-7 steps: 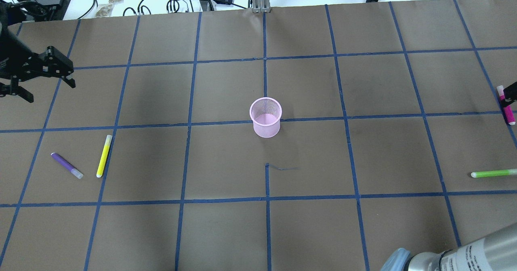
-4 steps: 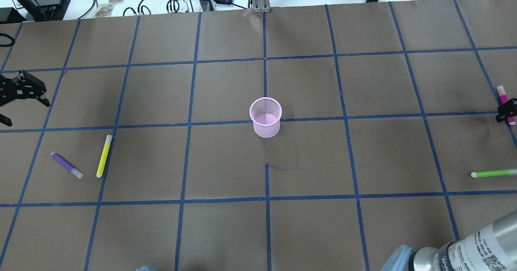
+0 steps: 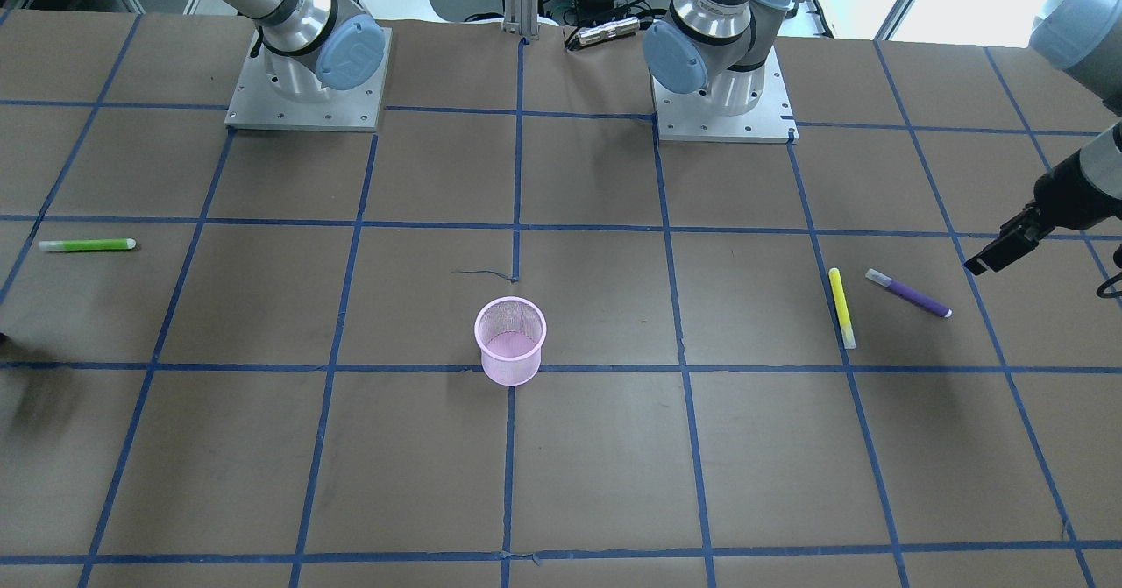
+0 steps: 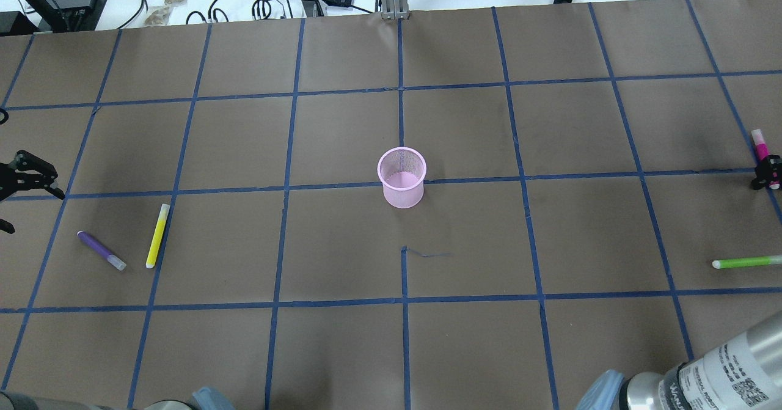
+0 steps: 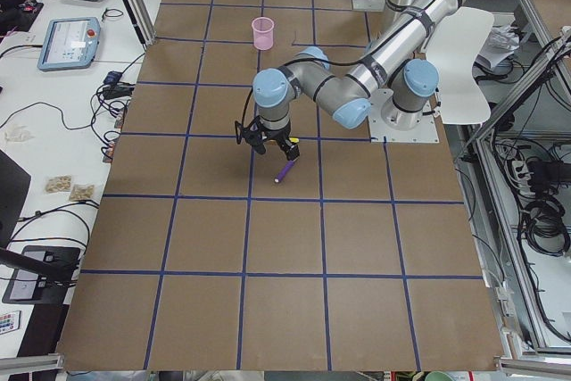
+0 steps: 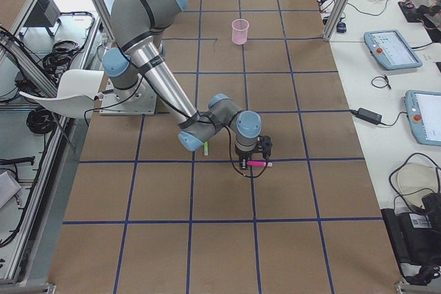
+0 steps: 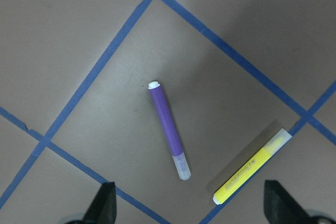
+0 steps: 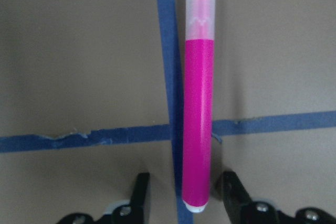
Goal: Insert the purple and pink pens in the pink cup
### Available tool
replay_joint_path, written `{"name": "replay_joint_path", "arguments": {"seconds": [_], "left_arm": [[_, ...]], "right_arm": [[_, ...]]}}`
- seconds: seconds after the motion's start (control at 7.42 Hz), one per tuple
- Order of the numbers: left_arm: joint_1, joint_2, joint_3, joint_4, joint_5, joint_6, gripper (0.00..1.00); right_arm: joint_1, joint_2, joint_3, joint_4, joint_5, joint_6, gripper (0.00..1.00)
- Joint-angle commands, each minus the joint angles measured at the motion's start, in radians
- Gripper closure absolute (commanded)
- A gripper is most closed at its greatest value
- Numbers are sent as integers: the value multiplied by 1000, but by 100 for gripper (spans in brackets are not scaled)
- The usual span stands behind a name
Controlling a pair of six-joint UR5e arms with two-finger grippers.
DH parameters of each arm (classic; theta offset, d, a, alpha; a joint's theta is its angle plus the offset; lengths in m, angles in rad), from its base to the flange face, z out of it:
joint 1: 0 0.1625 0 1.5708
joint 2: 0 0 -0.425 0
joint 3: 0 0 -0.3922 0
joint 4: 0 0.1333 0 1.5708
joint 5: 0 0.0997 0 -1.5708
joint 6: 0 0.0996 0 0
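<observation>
Since half a second ago, your left pincer (image 4: pixel 35 212) has slid closer to the purple pen (image 4: pixel 98 249), while the right pincer (image 8: pixel 186 198) has barely shifted at the pink pen (image 8: pixel 198 119).

You have the pink pen lying flat along a blue tape line (image 8: pixel 165 51), over a tape crossing, far out on the right of the surface (image 4: pixel 342 135). The right pincer's fingers (image 8: pixel 140 192) stand slightly apart, one on each side of the pen's coloured end, with a sliver of gap at each side. They are around it but not clamped.

The purple pen lies flat inside one grid square, far out on the left. Your left pincer hangs over it with its fingers (image 7: pixel 105 205) spread wide. A yellow pen (image 4: pixel 157 236) lies just beside the purple pen's clear cap, so that side is tight.

The pink cup (image 4: pixel 401 184) stands upright mid-surface on a tape line, well apart from both pens. Neither pen is in it, and you can see straight down to its floor. Bare surface lies between each pen and the cup.

A green pen (image 4: pixel 746 262) lies near the pink one, on the robot's side of it.
</observation>
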Motion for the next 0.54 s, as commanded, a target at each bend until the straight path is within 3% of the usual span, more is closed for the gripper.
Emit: {"name": "replay_joint_path", "arguments": {"seconds": [0.0, 0.13, 0.4], "left_arm": [[11, -66, -21, 69, 7, -30, 0], [14, -89, -39, 123, 8, -43, 0], [15, -131, -87, 263, 23, -41, 0]], "right_arm": [[0, 1, -9, 0, 0, 0, 90], [0, 1, -14, 2, 1, 2, 100], [0, -24, -14, 17, 1, 8, 100]]}}
